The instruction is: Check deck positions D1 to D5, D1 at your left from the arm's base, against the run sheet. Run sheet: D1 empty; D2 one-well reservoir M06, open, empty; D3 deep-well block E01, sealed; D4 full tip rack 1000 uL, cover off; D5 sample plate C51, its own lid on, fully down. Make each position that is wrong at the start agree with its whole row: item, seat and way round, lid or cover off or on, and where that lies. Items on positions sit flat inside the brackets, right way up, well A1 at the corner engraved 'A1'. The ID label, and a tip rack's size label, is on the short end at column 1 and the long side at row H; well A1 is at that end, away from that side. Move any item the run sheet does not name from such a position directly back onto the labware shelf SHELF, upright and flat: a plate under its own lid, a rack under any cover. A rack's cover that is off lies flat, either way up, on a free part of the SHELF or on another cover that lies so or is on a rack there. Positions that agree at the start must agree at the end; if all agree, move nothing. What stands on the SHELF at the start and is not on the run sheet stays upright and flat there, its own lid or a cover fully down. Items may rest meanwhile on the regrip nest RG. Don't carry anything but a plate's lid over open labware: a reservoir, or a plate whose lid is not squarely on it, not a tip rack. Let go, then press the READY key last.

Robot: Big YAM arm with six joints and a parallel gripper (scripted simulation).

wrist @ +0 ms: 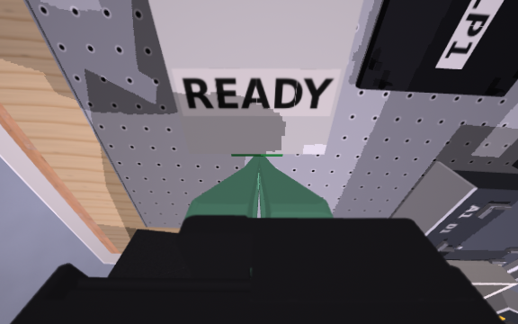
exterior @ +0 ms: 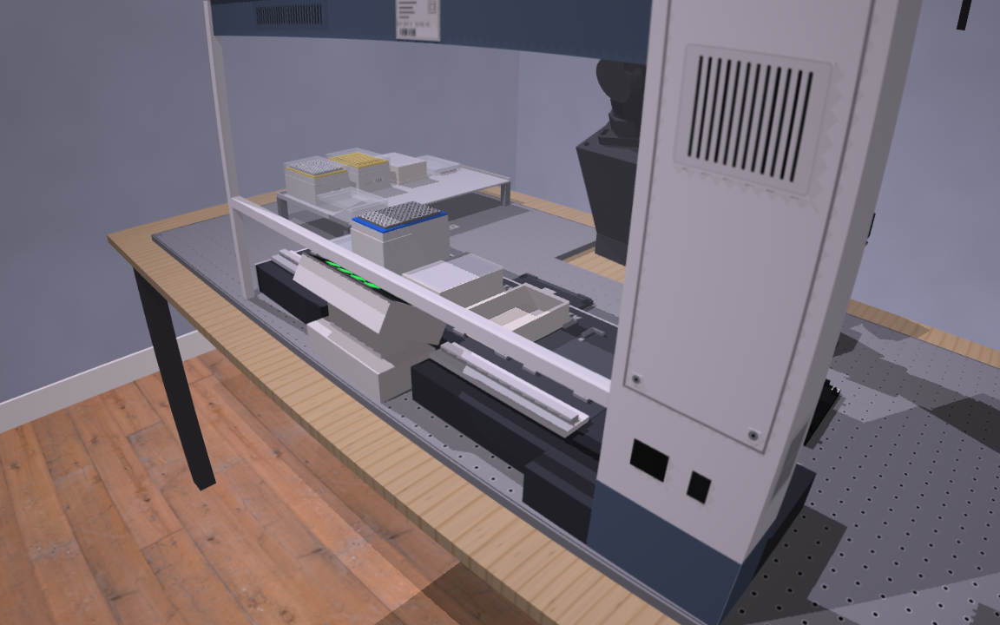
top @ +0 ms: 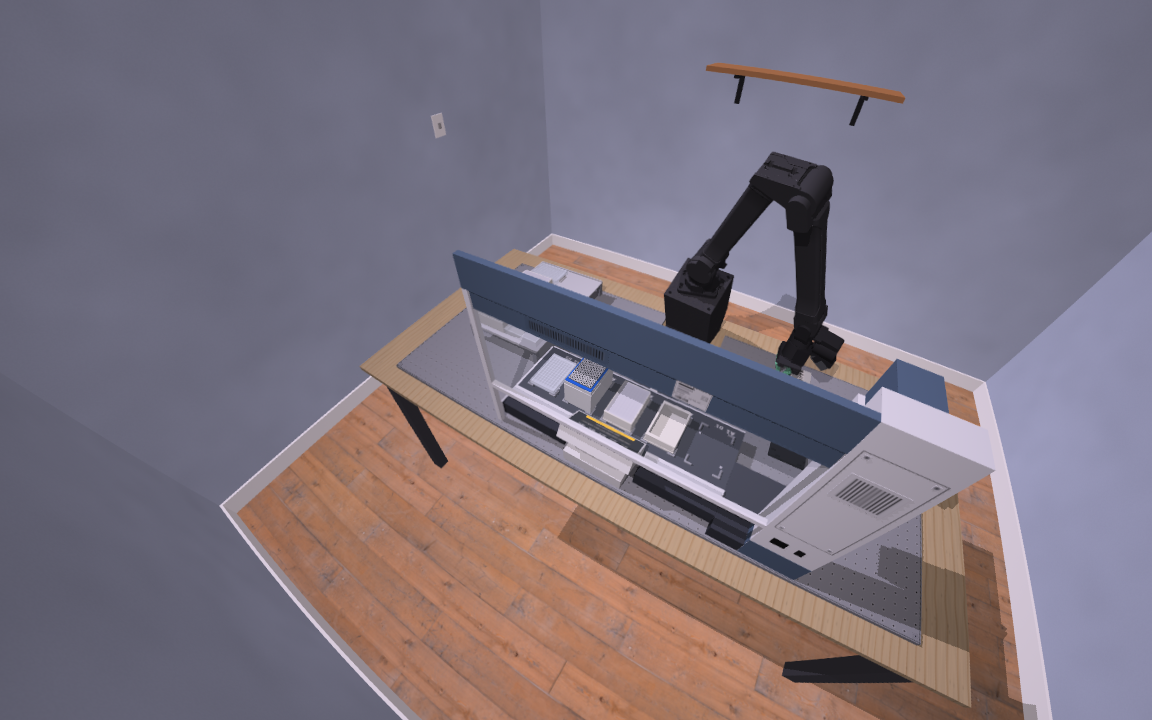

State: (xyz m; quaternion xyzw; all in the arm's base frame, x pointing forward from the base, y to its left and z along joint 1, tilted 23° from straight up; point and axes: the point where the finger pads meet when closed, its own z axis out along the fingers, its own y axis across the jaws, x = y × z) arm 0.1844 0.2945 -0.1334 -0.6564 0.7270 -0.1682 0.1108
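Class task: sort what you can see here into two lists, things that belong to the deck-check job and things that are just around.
Job:
gripper, shut and empty
READY key
blue tip rack
reservoir
sealed block
labware shelf

Just around:
wall shelf
wall socket
vent grille

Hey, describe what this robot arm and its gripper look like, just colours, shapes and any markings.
The arm is matte black all over, built of slim straight links with rounded joint housings, rising from a boxy black base. The gripper has a blocky black body and two green, wedge-shaped fingers. No cables or markings are visible.
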